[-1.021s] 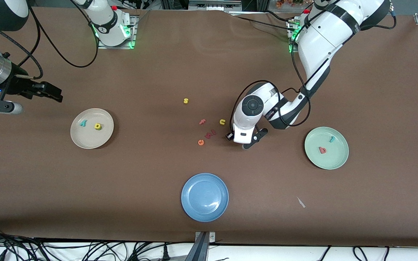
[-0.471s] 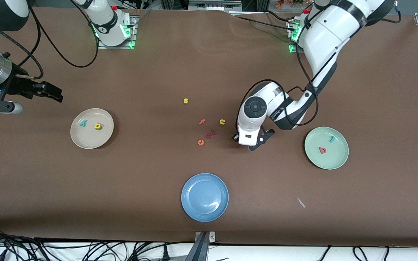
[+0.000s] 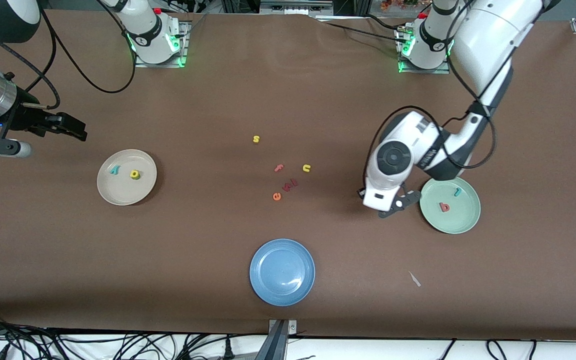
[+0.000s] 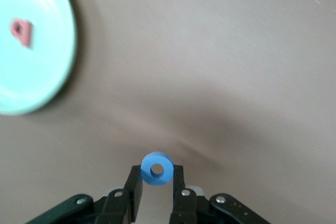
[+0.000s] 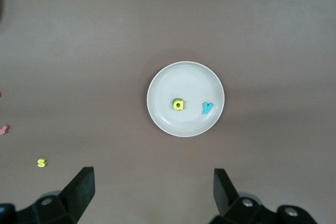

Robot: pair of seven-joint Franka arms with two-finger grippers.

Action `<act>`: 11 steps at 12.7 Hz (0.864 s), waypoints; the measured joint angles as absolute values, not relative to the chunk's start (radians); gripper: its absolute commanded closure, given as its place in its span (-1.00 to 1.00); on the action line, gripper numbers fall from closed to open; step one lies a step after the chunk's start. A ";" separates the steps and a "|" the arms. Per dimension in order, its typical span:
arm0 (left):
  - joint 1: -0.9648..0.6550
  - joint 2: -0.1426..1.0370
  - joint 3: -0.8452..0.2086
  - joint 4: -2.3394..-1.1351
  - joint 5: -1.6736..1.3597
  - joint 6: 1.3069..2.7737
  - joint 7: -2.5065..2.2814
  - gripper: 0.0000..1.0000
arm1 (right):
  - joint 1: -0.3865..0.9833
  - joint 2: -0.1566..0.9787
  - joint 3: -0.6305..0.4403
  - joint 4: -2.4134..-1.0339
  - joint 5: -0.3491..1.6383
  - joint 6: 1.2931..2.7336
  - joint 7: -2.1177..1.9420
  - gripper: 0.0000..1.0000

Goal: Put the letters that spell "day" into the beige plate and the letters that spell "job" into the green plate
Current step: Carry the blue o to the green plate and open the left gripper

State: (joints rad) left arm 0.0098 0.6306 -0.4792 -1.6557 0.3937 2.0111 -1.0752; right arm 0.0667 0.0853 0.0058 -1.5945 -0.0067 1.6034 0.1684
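Observation:
My left gripper [image 4: 157, 171] is shut on the blue "o" [image 4: 147, 177], the ring flat between its fingertips. In the front view this gripper [image 3: 387, 206] hangs over bare table just beside the green plate [image 3: 463, 221]. That plate [image 4: 31, 77] holds the salmon "b" [image 3: 445, 207] and the teal "j" [image 3: 457, 191]. The beige plate [image 3: 118, 194] holds the yellow "a" [image 3: 135, 174] and the teal "y" [image 3: 114, 170]. A green edge shows under the "a" [image 5: 178, 104]. My right gripper [image 3: 75, 131] waits open over the table beside the beige plate [image 5: 181, 125].
Loose letters lie mid-table: a yellow "s" [image 3: 256, 139], pink "f" [image 3: 279, 168], yellow "u" [image 3: 306, 168], orange "e" [image 3: 277, 196] and dark red pieces [image 3: 290, 185]. A blue plate [image 3: 282, 295] sits nearest the front camera. A small pale scrap [image 3: 414, 279] lies near it.
My left arm has carried the blue "o" away from the loose letters toward the green plate. The right arm has not moved.

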 measured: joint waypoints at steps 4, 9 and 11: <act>0.159 0.627 -0.473 -1.706 0.394 2.003 -0.847 0.91 | 0.068 0.086 0.006 -1.595 -0.007 1.603 0.168 -1.00; 0.254 0.615 -0.473 -1.779 0.395 2.003 -0.736 0.92 | 0.068 0.086 0.006 -1.595 -0.007 1.603 0.169 -1.00; 0.287 0.613 -0.473 -1.808 0.443 2.005 -0.717 0.92 | 0.068 0.087 0.006 -1.595 -0.007 1.603 0.169 -1.00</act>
